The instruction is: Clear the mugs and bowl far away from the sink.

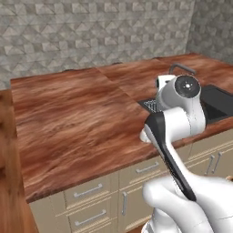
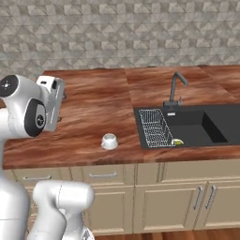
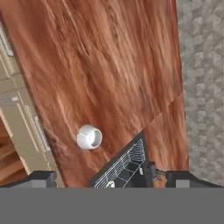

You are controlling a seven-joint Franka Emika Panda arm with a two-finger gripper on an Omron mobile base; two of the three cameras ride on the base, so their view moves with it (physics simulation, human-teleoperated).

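A squat white mug (image 2: 109,141) sits on the wooden counter (image 2: 93,112) near its front edge, a short way left of the sink (image 2: 197,124). The hand view looks down on the same mug (image 3: 89,137), with a corner of the sink (image 3: 122,168) and its wire rack below it. My gripper (image 3: 113,179) is open, its two fingertips far apart with nothing between them, and it hovers high above the counter, left of the mug. The bowl is out of view.
A slim grey faucet (image 2: 176,89) stands behind the black basin, and a wire rack (image 2: 156,127) lies in its left part. A small yellow-green item (image 2: 177,141) rests in the basin. Beige cabinet drawers (image 2: 103,176) run below the counter. A tiled wall (image 2: 122,33) backs it.
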